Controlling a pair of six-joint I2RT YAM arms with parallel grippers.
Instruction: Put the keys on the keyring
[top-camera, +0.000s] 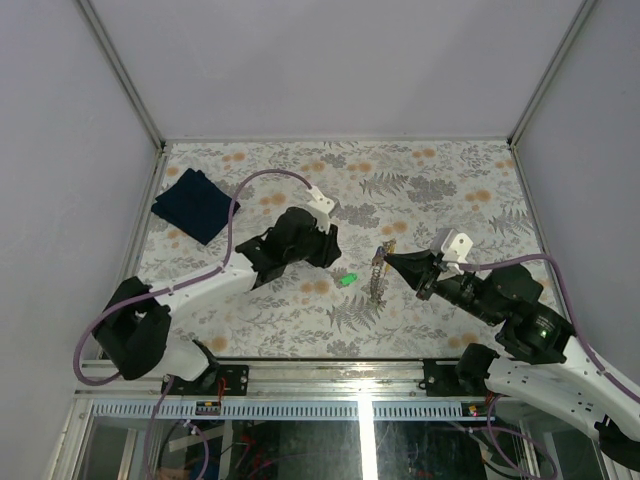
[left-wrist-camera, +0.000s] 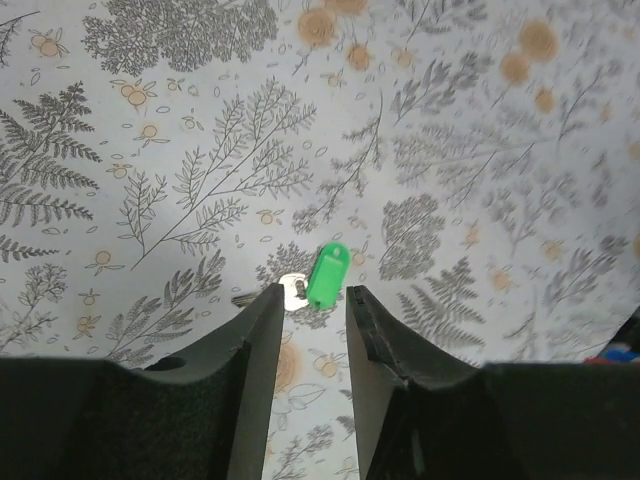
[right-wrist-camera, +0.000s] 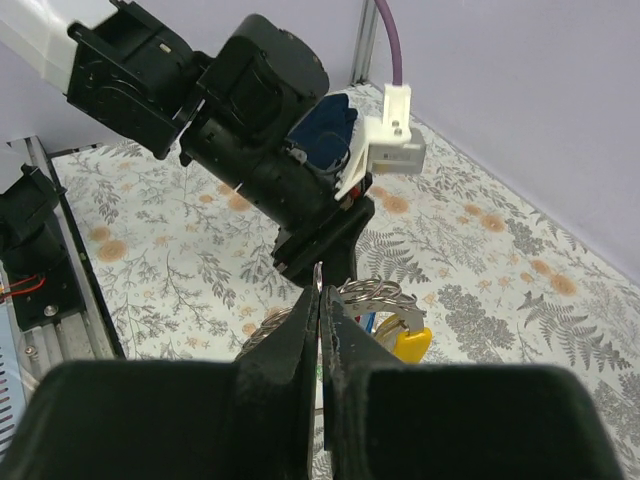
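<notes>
Left wrist: jaws narrowly parted, one green-tagged metal key (left-wrist-camera: 327, 275) at their tips
Right wrist: jaws pinch one silvery metal keyring (right-wrist-camera: 375, 292)

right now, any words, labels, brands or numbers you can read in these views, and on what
No text can be read in any view.
The green key tag shows no print, the yellow key tag is partly hidden, and the white connector block looks blank.

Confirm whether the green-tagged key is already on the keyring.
No, the green-tagged key lies alone on the table, apart from the keyring.
</notes>
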